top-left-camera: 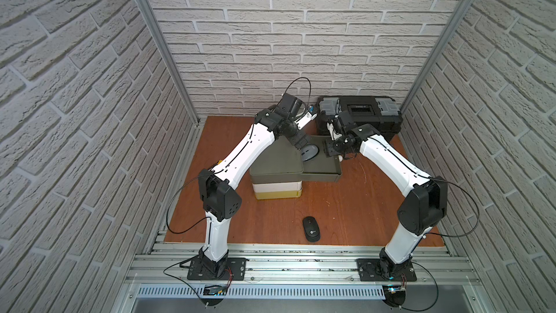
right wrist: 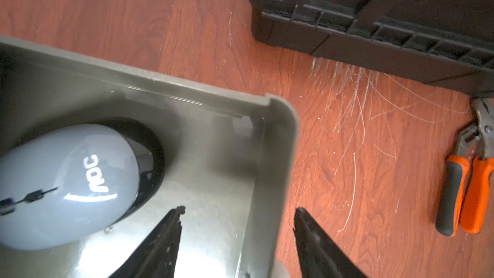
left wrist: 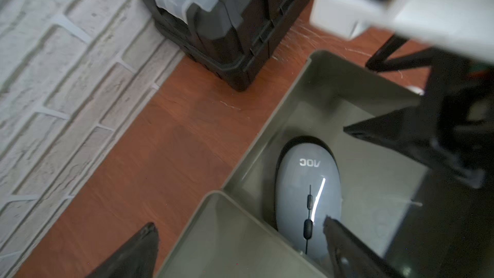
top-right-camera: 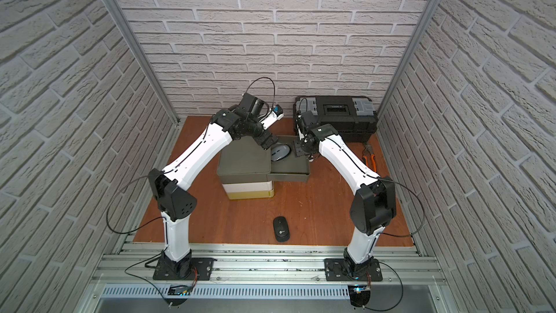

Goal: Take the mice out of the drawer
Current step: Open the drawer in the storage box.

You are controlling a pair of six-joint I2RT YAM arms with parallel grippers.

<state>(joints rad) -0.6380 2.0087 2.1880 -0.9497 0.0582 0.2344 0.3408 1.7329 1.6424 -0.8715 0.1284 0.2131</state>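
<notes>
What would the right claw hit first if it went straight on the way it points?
Most likely the end wall of the open olive-green plastic drawer, standing between the spread fingers of the right gripper; the grey oval mouse lies aside. Depth is unclear.

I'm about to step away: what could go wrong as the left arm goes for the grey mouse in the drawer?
The grey mouse lies partly under the cabinet top, so the open left gripper may catch that edge. The right gripper straddles the drawer wall close by; arms could collide.
</notes>
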